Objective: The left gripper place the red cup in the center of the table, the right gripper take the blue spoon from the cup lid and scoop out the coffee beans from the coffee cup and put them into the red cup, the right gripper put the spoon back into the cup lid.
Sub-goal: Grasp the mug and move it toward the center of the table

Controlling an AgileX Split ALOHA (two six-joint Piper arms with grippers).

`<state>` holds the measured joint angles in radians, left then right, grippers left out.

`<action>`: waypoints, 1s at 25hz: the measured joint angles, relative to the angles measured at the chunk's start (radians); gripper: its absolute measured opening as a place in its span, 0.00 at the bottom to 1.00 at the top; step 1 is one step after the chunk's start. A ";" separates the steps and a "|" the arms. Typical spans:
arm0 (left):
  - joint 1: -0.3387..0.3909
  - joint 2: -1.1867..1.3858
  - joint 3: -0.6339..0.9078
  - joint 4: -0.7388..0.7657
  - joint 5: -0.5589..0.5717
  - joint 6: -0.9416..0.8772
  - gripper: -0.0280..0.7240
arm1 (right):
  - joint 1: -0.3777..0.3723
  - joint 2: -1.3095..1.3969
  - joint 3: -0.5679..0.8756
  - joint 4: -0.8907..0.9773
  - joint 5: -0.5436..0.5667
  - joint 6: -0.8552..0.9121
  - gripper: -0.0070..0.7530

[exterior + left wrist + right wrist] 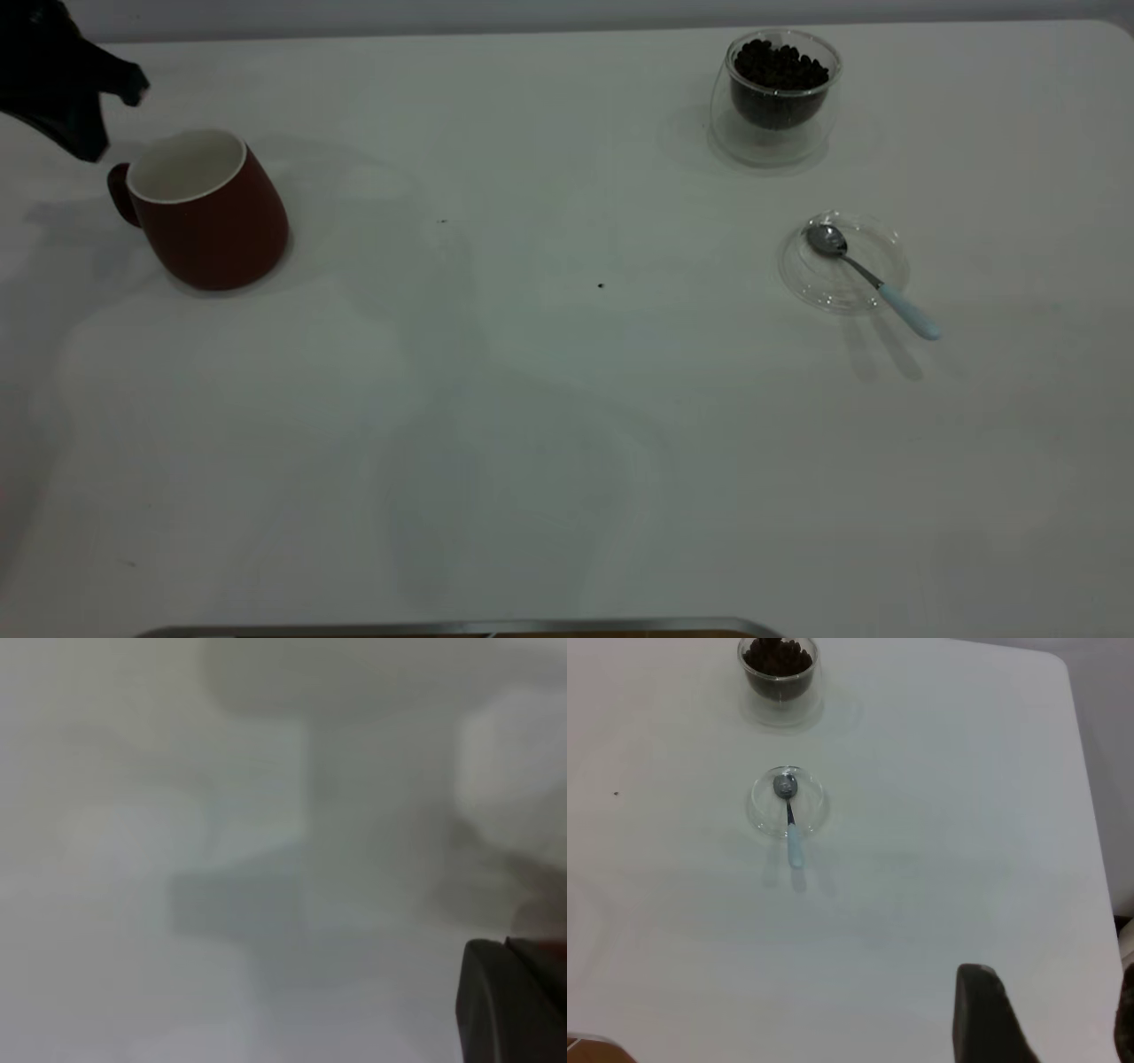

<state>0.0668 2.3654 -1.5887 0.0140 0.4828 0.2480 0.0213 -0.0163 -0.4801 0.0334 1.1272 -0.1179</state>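
A plain white table (549, 425) is filling the exterior view, carrying a few tiny dark specks near its middle. The red cup (213, 213) is standing upright at the far left, mouth up and white inside, its loop handle pointing toward the left edge. The left gripper (115, 115) is hanging just beside that handle at the top left corner; its fingers are together. Over on the right, the coffee cup (776, 97) is sitting upright near the far edge, holding the coffee beans (780, 64). Nearer than it, and apart from it, the cup lid (842, 262) is lying flat. The blue spoon (873, 279) is resting across the lid, bowl inside, its long axis running diagonally so the pale handle is sticking out over the rim toward the right and the near side. The right gripper (1045, 1014) is showing only in its own wrist view, well apart from the lid, with its fingers spread. No writing is readable on anything.
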 joint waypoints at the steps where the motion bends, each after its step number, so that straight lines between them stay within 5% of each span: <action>1: 0.000 0.006 -0.007 -0.024 -0.008 0.008 0.04 | 0.000 0.000 0.000 0.000 0.000 0.000 0.52; 12: 0.000 0.049 -0.025 -0.361 0.000 0.266 0.04 | 0.000 0.000 0.000 0.000 0.000 0.000 0.52; 25: 0.000 0.049 -0.027 -0.399 0.054 0.300 0.04 | 0.000 0.000 0.000 0.000 0.000 0.000 0.52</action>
<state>0.0668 2.4146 -1.6161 -0.3850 0.5371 0.5480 0.0213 -0.0163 -0.4801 0.0334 1.1272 -0.1179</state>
